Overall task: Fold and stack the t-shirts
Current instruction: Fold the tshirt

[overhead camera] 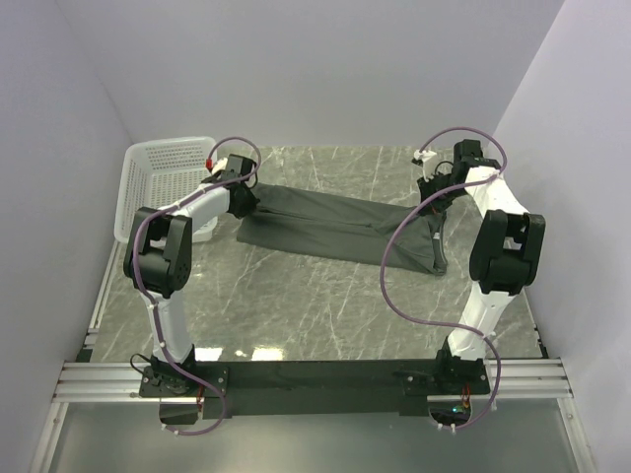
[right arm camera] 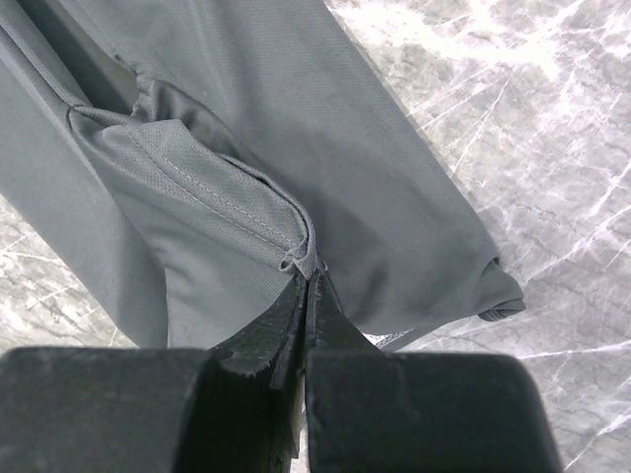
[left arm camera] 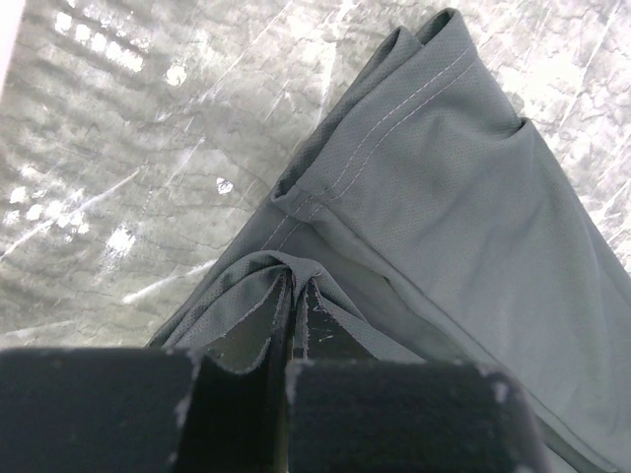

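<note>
Found dark grey t-shirt [overhead camera: 335,222] stretched between both claws, plain mesh-weave fabric with stitched hems. Saw left gripper [left arm camera: 296,296] pinched tight on a bunched hem, right gripper [right arm camera: 308,281] pinched tight on a seamed corner. Noted marble table [overhead camera: 325,305] beneath both claws, white mesh basket [overhead camera: 163,182] near the left one's outer side.

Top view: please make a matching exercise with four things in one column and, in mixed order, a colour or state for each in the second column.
1 shirt
2 basket
3 left pincer
4 right pincer

a white, at the far left
b shut on the shirt's right end
c dark grey, spanning between both arms
d shut on the shirt's left end

Pairs: 1-c, 2-a, 3-d, 4-b
</note>
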Robot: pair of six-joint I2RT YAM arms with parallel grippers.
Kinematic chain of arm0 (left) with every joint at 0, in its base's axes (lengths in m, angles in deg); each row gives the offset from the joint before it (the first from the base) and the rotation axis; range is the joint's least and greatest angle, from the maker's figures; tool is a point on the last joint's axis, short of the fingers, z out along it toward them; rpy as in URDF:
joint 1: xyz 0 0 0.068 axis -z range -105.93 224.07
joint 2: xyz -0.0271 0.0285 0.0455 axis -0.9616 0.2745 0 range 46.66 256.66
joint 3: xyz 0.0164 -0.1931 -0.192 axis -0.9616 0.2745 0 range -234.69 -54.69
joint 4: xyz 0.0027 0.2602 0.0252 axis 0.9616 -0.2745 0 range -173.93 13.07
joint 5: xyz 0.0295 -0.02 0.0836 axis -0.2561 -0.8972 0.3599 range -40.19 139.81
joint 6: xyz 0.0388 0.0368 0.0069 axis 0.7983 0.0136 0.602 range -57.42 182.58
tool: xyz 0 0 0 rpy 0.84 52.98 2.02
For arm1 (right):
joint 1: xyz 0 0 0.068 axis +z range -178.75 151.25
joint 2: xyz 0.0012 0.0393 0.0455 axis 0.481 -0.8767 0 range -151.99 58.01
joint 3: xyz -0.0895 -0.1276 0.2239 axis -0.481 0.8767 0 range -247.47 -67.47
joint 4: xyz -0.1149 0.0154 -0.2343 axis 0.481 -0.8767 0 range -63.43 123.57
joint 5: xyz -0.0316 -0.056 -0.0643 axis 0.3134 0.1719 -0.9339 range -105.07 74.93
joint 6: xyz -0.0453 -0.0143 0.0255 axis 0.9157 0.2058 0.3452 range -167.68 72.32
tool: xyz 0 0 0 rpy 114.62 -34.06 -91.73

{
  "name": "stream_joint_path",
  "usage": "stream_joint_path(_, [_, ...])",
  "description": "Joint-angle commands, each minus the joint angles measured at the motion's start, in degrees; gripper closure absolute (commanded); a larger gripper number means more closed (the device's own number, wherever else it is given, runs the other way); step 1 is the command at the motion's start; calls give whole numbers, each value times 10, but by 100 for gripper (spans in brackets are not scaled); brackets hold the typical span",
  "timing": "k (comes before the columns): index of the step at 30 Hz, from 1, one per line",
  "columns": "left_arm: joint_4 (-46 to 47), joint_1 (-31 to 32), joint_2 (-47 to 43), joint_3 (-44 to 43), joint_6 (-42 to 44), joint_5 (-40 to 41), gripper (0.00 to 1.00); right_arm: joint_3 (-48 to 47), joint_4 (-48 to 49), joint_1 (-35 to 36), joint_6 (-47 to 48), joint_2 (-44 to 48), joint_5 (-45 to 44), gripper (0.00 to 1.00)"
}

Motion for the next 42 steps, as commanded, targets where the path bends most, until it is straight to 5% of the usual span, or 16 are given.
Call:
stream_joint_path(1, [-4, -3, 9, -28, 9, 14, 99, -21, 19, 3, -7, -8, -7, 99])
stream_joint_path(10, [-5, -5, 7, -36, 18, 4, 94, -10, 72, 6, -64, -11, -36, 92])
stream_joint_path(15, [34, -10, -20, -20, 41, -57, 59, 13, 145, 12, -176, 1, -111, 72])
stream_joint_path(18, [46, -10, -40, -14, 56, -78, 47, 31, 163, 12, -198, 20, -126, 55])
stream_joint_path(23, [78, -11, -78, 6, 83, -116, 34, 50, 127, 6, -167, 66, -101, 51])
stream_joint_path(27, [111, -11, -139, 36, 120, -169, 20, 92, 24, -12, -67, 118, 5, 52])
stream_joint_path(34, [126, -10, -268, 101, 177, -205, 17, 240, -5, -33, -40, 231, -23, 52])
stream_joint_path(42, [102, -11, -414, 247, 198, -212, 17, 306, 38, -35, -98, 234, -60, 52])
